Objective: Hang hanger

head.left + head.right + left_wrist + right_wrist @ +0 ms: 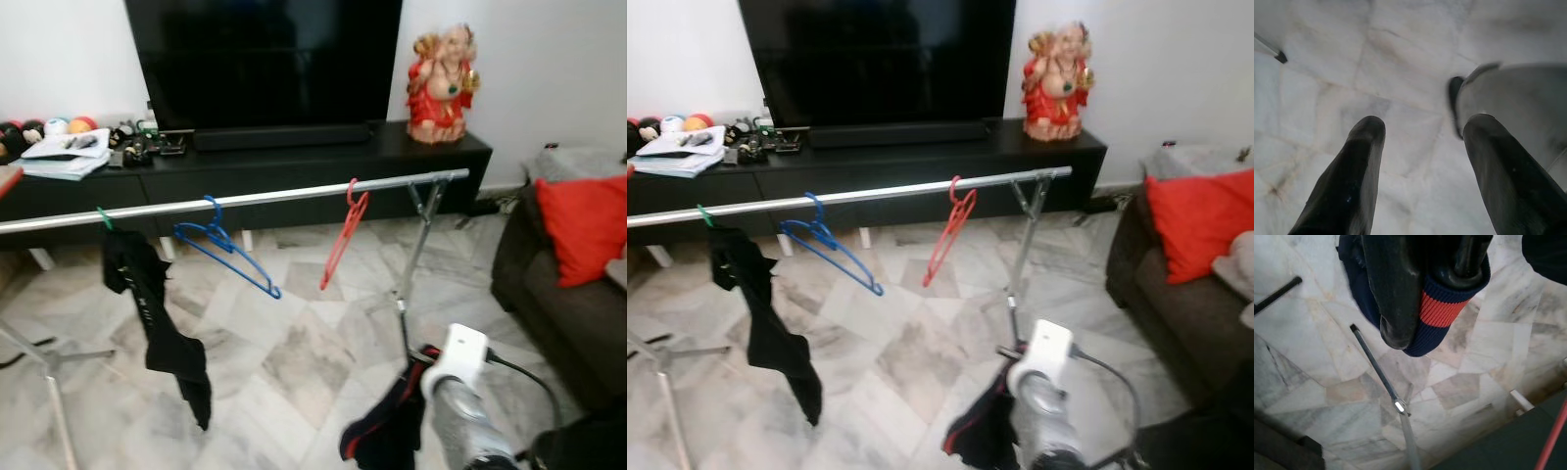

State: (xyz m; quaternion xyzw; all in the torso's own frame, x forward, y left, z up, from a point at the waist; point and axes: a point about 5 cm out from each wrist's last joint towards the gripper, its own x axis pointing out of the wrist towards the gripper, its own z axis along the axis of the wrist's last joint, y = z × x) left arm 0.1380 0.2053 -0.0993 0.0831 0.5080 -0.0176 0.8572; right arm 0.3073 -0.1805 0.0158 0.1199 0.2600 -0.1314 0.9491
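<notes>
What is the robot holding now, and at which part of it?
The right gripper holds a dark navy garment, its fingers closed on the ribbed cuff with the red stripe. The left gripper is open, holding nothing.
</notes>
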